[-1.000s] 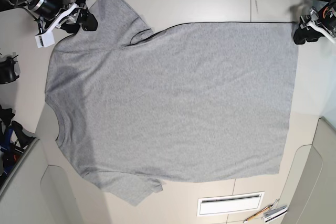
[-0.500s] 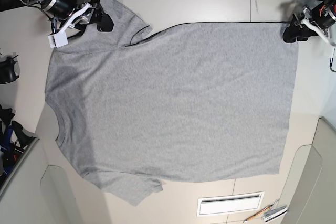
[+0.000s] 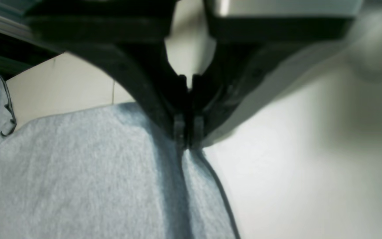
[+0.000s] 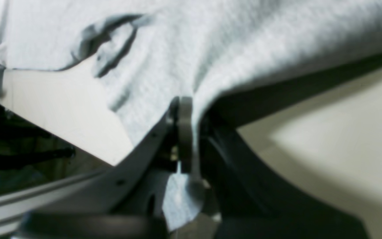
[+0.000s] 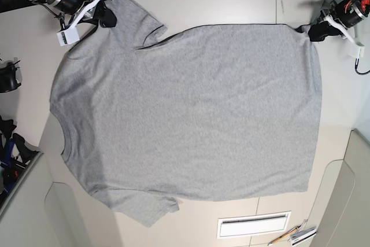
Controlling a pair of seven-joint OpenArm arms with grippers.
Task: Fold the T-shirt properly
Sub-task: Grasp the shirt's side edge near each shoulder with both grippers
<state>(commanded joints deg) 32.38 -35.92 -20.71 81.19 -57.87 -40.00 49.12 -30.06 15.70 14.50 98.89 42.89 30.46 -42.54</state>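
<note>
1. Nearest me, at about 6 o'clock on the desk (image 5: 231, 7), there is only a white slotted panel (image 5: 253, 224) and a few small tools (image 5: 296, 235) I can't make out; neither touches the cloth.
2. The T-shirt (image 5: 191, 114) lies flat across the middle, plain grey side up, collar toward 9 o'clock, hem toward 3 o'clock, one sleeve at 7 o'clock. No lettering shows.
3. Farther off, at about 2 o'clock, the left hand (image 5: 317, 30) is pinched tight on the hem's far corner; its wrist view shows the jaws closed, with fabric running straight out from between them.
4. At about 11 o'clock the right hand (image 5: 107, 15) is clamped on the far sleeve, cloth gathered between its fingers (image 4: 185, 132) and lifted off the desk there.
5. As I judge it, the shirt is spread and both far corners are gripped, but no fold has been made. Every fold is left to do.
</note>
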